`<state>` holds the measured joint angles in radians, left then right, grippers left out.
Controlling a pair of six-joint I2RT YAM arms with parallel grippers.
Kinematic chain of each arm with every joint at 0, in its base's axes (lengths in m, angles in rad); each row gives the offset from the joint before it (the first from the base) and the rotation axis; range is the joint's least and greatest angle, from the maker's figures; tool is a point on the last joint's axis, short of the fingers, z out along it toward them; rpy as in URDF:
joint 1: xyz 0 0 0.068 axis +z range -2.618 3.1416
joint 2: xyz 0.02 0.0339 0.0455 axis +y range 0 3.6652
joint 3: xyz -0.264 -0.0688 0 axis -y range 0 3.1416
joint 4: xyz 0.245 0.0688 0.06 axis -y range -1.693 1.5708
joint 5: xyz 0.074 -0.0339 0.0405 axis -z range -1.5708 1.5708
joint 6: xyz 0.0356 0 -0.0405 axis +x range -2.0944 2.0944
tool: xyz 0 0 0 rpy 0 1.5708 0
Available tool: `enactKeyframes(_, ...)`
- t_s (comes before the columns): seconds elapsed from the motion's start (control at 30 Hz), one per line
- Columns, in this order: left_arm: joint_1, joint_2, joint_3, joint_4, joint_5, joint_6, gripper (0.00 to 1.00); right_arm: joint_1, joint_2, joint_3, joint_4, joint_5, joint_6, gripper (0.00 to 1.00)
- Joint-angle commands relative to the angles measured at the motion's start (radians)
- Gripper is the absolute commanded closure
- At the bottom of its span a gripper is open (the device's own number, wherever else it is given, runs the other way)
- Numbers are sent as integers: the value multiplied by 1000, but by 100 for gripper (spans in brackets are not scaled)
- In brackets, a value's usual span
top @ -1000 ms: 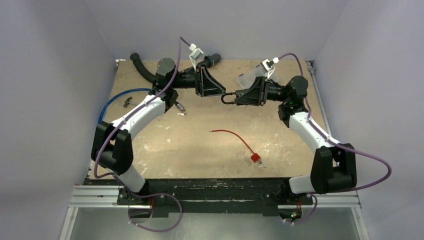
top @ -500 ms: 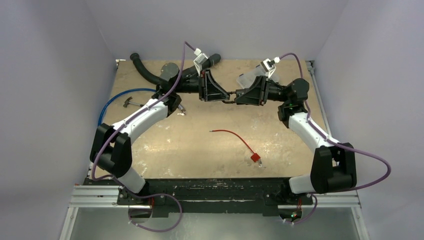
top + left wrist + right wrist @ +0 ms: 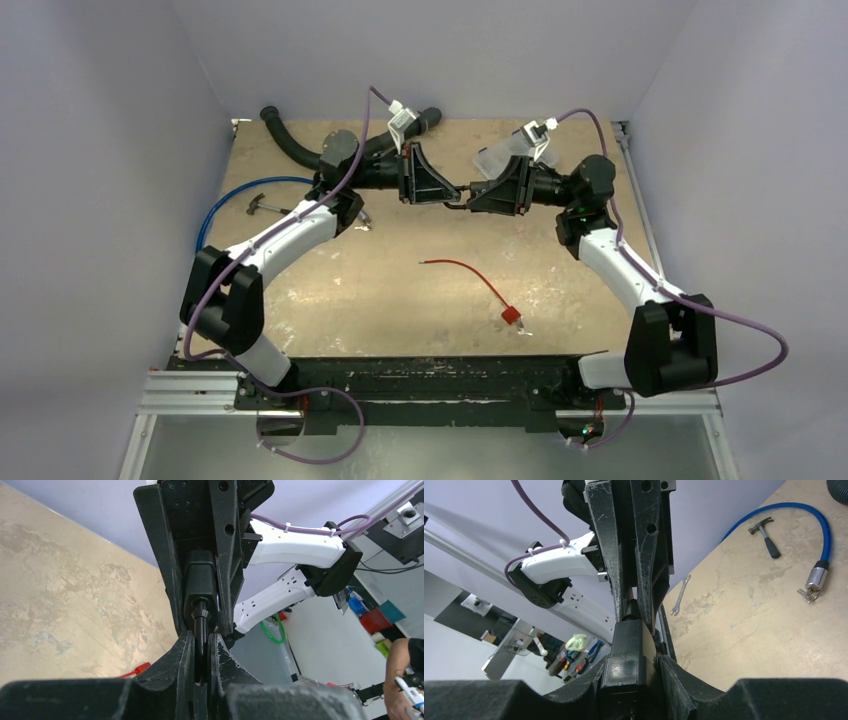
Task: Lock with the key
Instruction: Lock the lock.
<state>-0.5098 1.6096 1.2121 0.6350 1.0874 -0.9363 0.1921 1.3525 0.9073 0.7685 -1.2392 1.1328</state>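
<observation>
Beside the key (image 3: 524,329), red lock (image 3: 511,317); hammer (image 3: 260,204) leftward.

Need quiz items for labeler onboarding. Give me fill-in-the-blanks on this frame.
1. The right gripper is shut on a ____ lock body.
2. The left gripper grips the pin that sticks out of the ____ gripper's lock body.
3. The cable lock lying loose mid-table is ____.
4. The key beside its small body is held by ____ gripper.
Missing words: black; right; red; neither.
</observation>
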Motion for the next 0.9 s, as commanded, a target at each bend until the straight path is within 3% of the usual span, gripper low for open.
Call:
enactKeyframes(0.0, -86, -9, 8, 121, -44, -34, 100, 92, -6, 48, -37, 67, -60, 100)
enactKeyframes(0.87, -195, 124, 118, 134, -78, 4, 100, 244, 89, 90, 69, 85, -4, 100)
